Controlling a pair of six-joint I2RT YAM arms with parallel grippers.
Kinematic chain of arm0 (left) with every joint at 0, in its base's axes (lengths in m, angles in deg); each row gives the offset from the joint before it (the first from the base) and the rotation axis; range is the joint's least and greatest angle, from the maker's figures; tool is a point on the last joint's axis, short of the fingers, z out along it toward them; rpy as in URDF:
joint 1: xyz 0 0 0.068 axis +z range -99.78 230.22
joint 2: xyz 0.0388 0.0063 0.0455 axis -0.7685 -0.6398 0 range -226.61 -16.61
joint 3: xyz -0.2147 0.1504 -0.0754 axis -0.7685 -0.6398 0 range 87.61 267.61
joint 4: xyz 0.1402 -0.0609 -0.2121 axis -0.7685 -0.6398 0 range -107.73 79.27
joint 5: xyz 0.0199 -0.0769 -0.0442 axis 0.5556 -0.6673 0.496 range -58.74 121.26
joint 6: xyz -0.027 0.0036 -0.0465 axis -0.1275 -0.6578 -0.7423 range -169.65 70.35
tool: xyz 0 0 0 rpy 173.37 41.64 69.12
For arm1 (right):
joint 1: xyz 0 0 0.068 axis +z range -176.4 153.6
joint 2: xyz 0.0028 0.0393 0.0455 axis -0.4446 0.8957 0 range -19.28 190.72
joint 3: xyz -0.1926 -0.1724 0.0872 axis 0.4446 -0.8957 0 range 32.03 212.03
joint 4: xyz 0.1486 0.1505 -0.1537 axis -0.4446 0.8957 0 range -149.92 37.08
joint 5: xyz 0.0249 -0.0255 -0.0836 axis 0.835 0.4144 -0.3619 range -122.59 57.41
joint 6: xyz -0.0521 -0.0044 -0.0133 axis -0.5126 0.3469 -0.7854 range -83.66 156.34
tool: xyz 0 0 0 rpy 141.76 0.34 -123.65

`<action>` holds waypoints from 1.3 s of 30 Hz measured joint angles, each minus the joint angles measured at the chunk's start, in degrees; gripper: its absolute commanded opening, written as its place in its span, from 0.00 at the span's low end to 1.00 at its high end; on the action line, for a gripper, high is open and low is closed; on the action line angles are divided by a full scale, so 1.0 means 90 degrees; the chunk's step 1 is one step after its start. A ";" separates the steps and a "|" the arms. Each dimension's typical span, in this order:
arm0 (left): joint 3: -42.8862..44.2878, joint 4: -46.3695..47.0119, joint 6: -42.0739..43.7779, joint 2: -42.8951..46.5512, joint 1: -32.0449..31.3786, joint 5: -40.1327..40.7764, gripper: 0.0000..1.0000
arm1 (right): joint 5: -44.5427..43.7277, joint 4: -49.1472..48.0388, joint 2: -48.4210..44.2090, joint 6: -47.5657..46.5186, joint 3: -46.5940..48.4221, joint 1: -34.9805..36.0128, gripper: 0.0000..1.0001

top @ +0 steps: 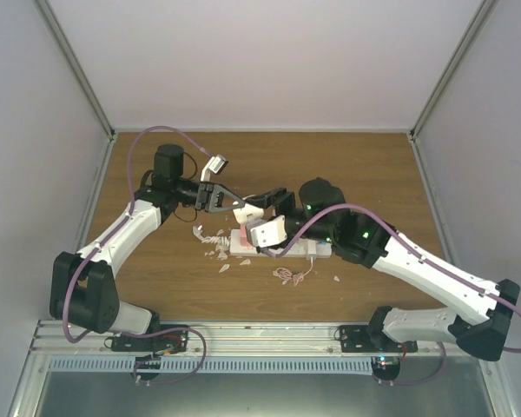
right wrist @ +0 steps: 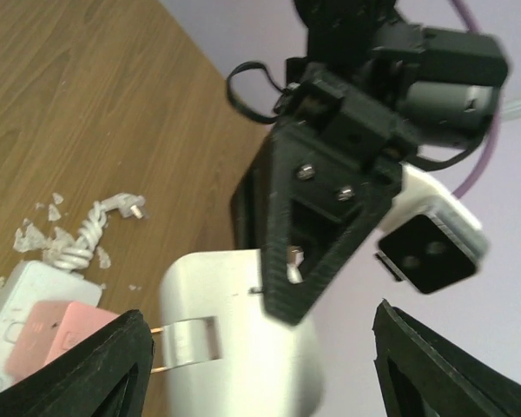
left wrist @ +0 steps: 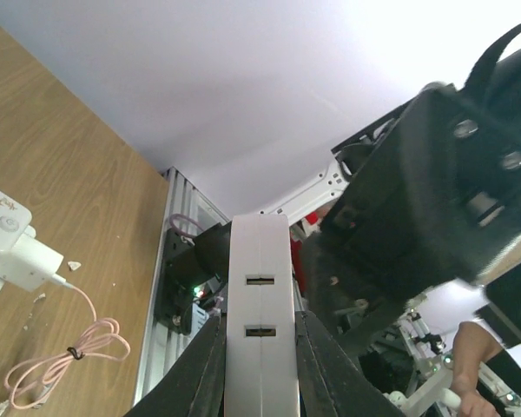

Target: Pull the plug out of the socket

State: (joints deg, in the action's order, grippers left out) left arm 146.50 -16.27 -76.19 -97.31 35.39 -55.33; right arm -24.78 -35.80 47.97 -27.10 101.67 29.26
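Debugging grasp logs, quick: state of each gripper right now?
Left gripper: closed on the white plug.
Right gripper: open, holding nothing.

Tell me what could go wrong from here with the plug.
1. The left gripper pinches the plug with its prongs exposed beside the socket; a slip might drop it onto the strip.
2. The open right gripper flanks the plug closely, so either arm moving sideways might knock it loose.

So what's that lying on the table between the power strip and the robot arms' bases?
The top view shows a coiled pink cable lying just in front of the power strip, with a few white scraps scattered beside it.
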 measured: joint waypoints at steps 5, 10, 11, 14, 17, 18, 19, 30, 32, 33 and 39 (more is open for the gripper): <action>-0.0032 0.0228 -0.0223 0.0019 0.0000 -0.0121 0.00 | -0.0306 -0.0165 -0.0002 -0.0180 -0.0427 0.0073 0.63; -0.0148 0.0495 -0.0408 0.0114 0.0000 -0.0124 0.00 | -0.0542 -0.0338 -0.0005 -0.0306 -0.0627 0.0102 0.57; -0.0155 0.0551 -0.0440 0.0124 0.0000 -0.0121 0.00 | -0.0605 -0.0410 -0.0007 -0.0325 -0.0656 0.0109 0.56; -0.0185 0.0690 -0.0505 0.0155 0.0012 -0.0117 0.00 | -0.0840 -0.0695 -0.0010 -0.0442 -0.0772 0.0141 0.52; -0.0245 0.0741 -0.0566 0.0187 0.0012 -0.0109 0.00 | -0.1078 -0.1081 -0.0027 -0.0624 -0.0954 0.0165 0.47; -0.0250 0.0755 -0.0585 0.0187 0.0022 -0.0100 0.00 | -0.1141 -0.1158 -0.0034 -0.0690 -0.1003 0.0175 0.46; -0.0250 0.0787 -0.0617 0.0187 0.0032 -0.0085 0.00 | -0.1192 -0.1246 -0.0041 -0.0746 -0.1054 0.0192 0.45; -0.0277 0.0974 -0.0634 0.0389 0.0005 0.0027 0.00 | -0.1600 -0.2259 -0.0136 -0.1115 -0.1455 0.0240 0.75; -0.0279 0.0937 -0.0520 0.0469 -0.0007 -0.0034 0.00 | -0.1702 -0.2387 -0.0141 -0.0988 -0.1445 0.0236 0.81; -0.0277 0.0867 -0.0408 0.0503 -0.0017 -0.0083 0.00 | -0.1734 -0.2402 -0.0146 -0.0889 -0.1438 0.0219 0.85; 0.0107 0.0000 0.0675 0.0539 0.0155 -0.0182 0.00 | -0.1435 -0.1678 -0.0313 -0.0051 -0.1141 0.0080 0.99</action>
State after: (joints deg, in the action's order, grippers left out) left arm 147.46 -16.27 -70.11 -92.46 36.79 -56.97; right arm -37.70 -50.90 45.15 -27.56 91.40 29.98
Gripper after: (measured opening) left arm 0.171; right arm 0.951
